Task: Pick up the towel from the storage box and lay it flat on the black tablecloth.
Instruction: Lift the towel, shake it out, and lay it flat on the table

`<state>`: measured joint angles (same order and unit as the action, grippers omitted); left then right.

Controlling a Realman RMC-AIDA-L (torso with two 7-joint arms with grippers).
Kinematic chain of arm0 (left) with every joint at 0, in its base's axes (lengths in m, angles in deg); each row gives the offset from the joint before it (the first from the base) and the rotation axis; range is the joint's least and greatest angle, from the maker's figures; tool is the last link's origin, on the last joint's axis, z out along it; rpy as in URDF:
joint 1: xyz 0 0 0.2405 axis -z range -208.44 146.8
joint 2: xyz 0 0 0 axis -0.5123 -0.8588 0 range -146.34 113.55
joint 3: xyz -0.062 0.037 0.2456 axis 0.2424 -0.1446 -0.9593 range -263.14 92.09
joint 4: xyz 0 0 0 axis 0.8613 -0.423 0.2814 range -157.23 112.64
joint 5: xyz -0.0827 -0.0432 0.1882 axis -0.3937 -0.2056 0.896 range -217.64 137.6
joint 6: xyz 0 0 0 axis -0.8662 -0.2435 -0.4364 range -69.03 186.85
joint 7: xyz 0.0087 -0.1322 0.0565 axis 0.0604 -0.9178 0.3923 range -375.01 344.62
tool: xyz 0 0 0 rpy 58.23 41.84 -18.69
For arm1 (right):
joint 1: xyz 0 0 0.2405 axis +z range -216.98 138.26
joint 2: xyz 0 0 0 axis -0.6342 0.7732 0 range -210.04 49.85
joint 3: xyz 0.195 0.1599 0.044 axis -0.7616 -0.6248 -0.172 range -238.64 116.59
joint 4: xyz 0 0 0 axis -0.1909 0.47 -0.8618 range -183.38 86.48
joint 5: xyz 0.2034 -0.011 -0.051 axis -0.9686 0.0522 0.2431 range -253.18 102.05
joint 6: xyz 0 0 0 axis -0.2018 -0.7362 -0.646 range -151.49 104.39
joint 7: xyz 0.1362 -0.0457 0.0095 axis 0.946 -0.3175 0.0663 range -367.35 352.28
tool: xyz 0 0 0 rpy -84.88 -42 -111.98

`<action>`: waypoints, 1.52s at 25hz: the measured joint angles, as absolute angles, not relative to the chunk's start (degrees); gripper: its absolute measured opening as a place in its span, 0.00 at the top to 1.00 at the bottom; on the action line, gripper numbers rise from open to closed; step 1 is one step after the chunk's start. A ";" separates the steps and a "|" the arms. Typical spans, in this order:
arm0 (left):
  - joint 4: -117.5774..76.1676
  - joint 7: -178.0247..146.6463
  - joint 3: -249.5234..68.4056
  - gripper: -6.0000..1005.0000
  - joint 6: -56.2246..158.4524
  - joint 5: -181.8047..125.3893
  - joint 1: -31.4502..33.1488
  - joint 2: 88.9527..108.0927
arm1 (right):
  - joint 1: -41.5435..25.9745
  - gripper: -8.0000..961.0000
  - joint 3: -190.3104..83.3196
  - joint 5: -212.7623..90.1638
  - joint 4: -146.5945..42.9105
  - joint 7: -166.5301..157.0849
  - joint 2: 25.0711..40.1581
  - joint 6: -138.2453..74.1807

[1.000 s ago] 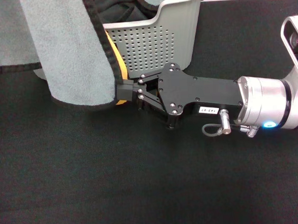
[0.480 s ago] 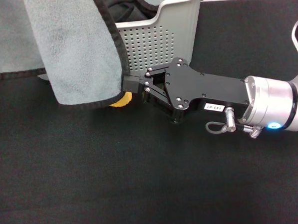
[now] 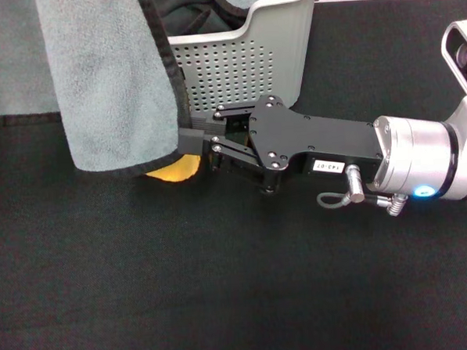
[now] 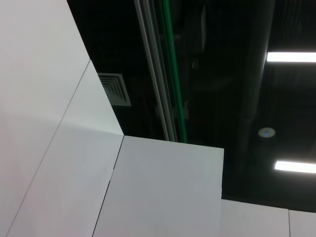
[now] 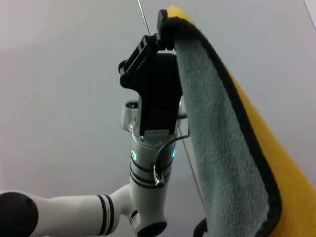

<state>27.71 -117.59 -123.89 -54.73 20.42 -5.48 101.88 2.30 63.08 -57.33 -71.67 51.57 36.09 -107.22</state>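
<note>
Hanging from the raised left gripper, the grey-green fleece towel is met at its lower edge by the right gripper beside the perforated grey storage box. The step in hand looks like spreading; next, both grippers should be drawing it flat over the matte black tablecloth toward the table's near edge.

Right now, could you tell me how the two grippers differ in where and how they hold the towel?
The left gripper is raised high, pinching the towel at its top corner, so the cloth hangs from it; the right gripper reaches in low beside the storage box and meets the towel's hanging side edge, just above the black tablecloth. Only the left is shut on the dark border; the right is slightly open.
</note>
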 joint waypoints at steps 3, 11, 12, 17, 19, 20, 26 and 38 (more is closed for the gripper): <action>27.71 -117.58 -123.91 0.98 -54.73 20.35 -5.47 101.90 | 2.30 0.86 62.91 -57.34 -71.61 51.83 36.08 -107.21; 27.71 -117.50 -124.02 0.98 -54.73 20.29 -5.42 102.14 | 2.71 0.86 63.42 -56.73 -71.57 49.86 36.08 -106.55; 27.65 -117.50 -124.02 0.98 -54.73 20.29 -5.42 102.21 | 2.69 0.87 63.42 -56.65 -71.59 49.47 36.09 -106.29; 27.21 -117.24 -124.02 0.98 -54.73 20.22 -5.52 102.26 | 1.35 0.97 62.85 -56.98 -72.28 47.45 36.09 -105.12; 27.20 -117.01 -124.02 0.98 -54.73 20.28 -5.71 102.26 | 0.78 0.99 62.65 -57.44 -72.51 46.95 36.08 -105.06; 27.19 -116.95 -124.02 0.98 -54.73 20.32 -5.81 102.26 | 0.65 0.99 62.63 -57.58 -72.56 46.80 36.09 -105.06; 26.24 -116.10 -123.96 0.98 -54.79 22.20 -7.51 102.08 | -1.98 0.99 60.26 -58.27 -72.84 45.48 35.91 -106.39; 9.18 -107.83 -123.52 0.98 -54.47 29.96 -10.88 97.04 | -17.23 0.98 42.93 -45.59 -89.42 46.64 30.03 -107.73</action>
<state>9.18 -107.83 -123.52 -54.47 29.96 -10.88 97.04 -17.23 42.93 -45.59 -89.42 46.64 30.03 -107.73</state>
